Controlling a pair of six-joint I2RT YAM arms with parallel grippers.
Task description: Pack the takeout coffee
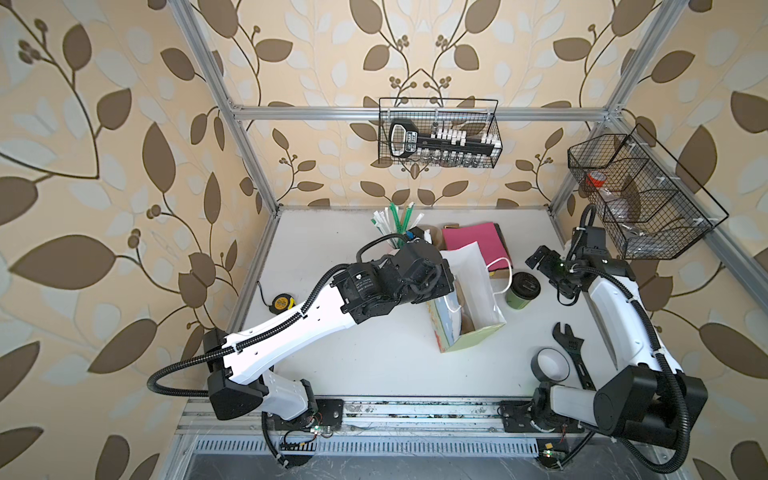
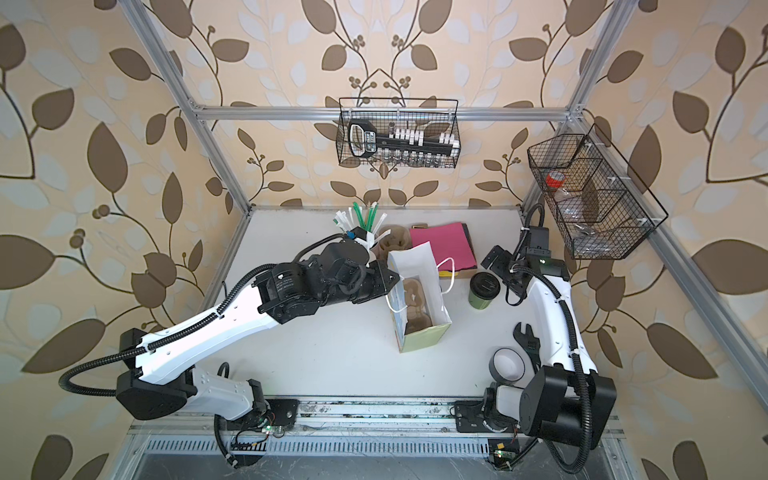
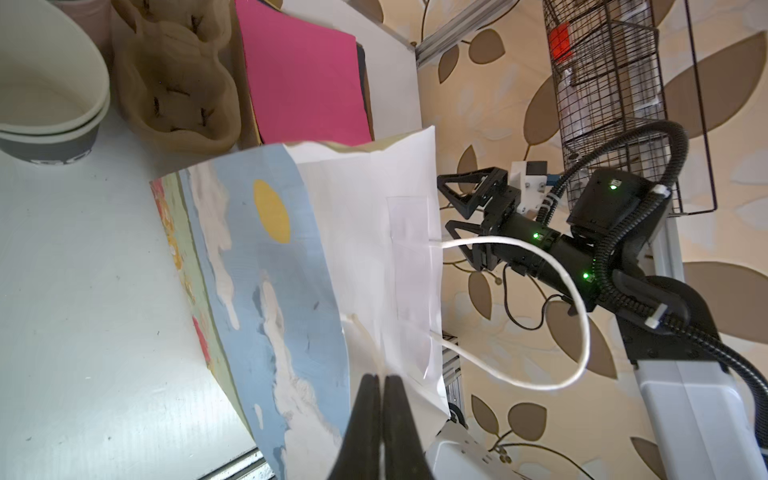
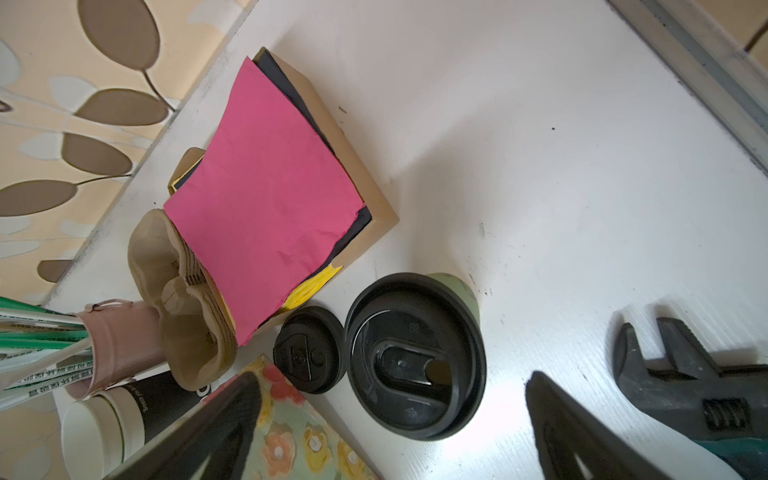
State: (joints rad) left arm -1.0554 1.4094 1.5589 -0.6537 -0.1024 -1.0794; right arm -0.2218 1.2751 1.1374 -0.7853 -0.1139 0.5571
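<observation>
- The coffee cup, light green with a black lid, stands upright on the counter. In both top views it is just to the right of the paper bag.
- My right tool hovers just beside the cup on the side away from the bag. Its jaws are spread wide and hold nothing. In the right wrist view the lid sits between my two fingers, touching neither.
- A smaller loose lid lies on the counter right against the cup, on the bag's side.
- The bag stands open, its mouth facing up, with a brown cup tray lying in the bottom.
- My left tool is pinched fully shut on the bag's left rim, where the cord handle runs.
- Behind the bag and cup, a pink napkin tops a stack in a shallow brown box.
- Nearer my right arm's base, a black wrench and a roll of tape lie well apart from the cup.
</observation>
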